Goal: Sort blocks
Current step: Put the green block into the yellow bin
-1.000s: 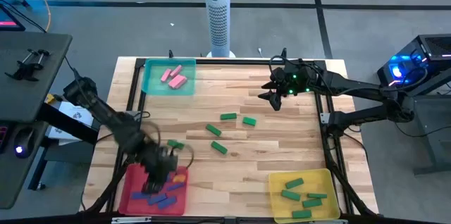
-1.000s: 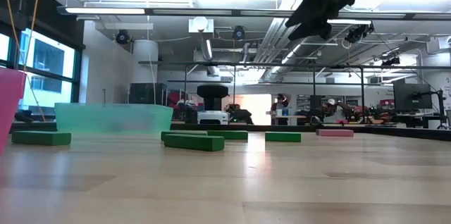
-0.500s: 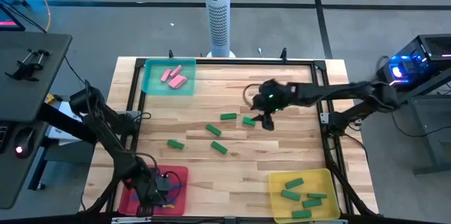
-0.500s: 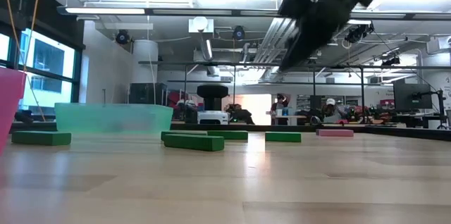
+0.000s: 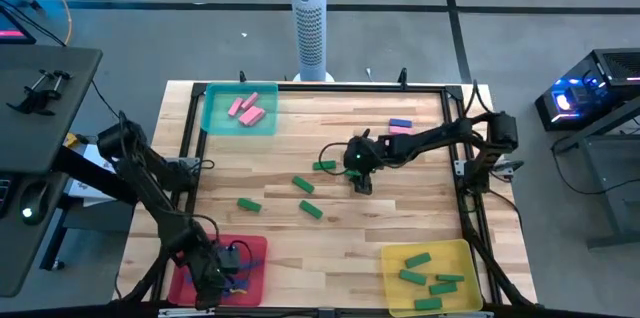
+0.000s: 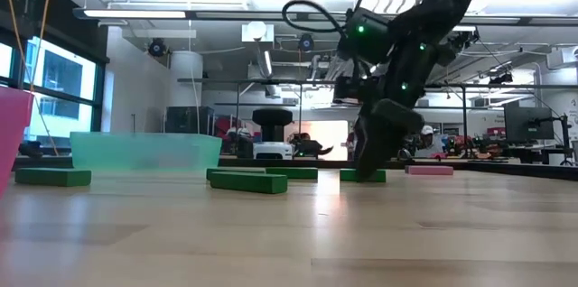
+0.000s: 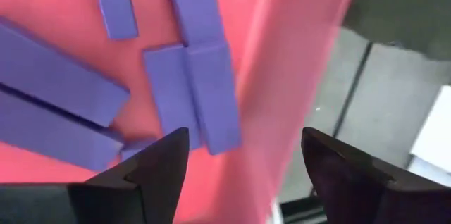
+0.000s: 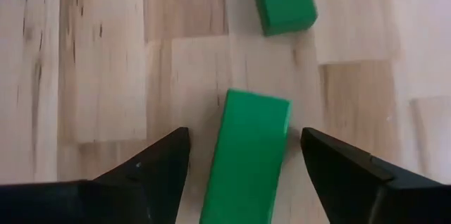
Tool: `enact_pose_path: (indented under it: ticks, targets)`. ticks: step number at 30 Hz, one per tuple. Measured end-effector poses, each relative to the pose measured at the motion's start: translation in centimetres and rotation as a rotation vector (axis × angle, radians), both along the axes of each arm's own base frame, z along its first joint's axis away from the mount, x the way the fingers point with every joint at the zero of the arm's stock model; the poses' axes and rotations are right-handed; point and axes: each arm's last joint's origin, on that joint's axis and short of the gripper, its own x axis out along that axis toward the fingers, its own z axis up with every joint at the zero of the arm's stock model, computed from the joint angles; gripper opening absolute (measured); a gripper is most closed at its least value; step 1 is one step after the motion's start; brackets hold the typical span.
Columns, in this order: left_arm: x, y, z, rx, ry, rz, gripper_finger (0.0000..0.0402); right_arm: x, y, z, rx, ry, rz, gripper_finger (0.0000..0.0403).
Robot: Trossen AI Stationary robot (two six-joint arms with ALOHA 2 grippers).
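Here, a green block (image 8: 246,157) on the table's middle is straddled by the right gripper's (image 8: 244,182) part-open fingers; centring is advised before closing. The left gripper (image 7: 243,175) hangs open over the red tray (image 7: 282,76).

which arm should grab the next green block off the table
Right. Its end effector is open, with a green block between its fingers at the table's middle. The left end effector is open over the red tray holding blue blocks, away from the loose greens.
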Motion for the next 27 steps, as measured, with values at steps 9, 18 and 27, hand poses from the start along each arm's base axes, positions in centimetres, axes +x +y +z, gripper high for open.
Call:
enact_pose_path:
  ticks: [9, 18, 27]
  targets:
    - [0.9, 3.8, 5.1, -0.080, -0.087, 0.245, 0.0250, -0.8, 0.3, -2.3, 0.047, 0.004, -0.123, 0.0160]
    - [2.9, 11.9, 11.7, 0.292, -0.536, 0.415, 0.0243, -4.4, 2.6, 0.3, 0.241, -0.031, -0.230, 0.0079]
    - [7.2, 18.0, 14.4, 0.685, -0.909, 0.327, 0.0242, -9.1, 7.5, 11.7, 0.358, -0.255, -0.169, 0.0079]
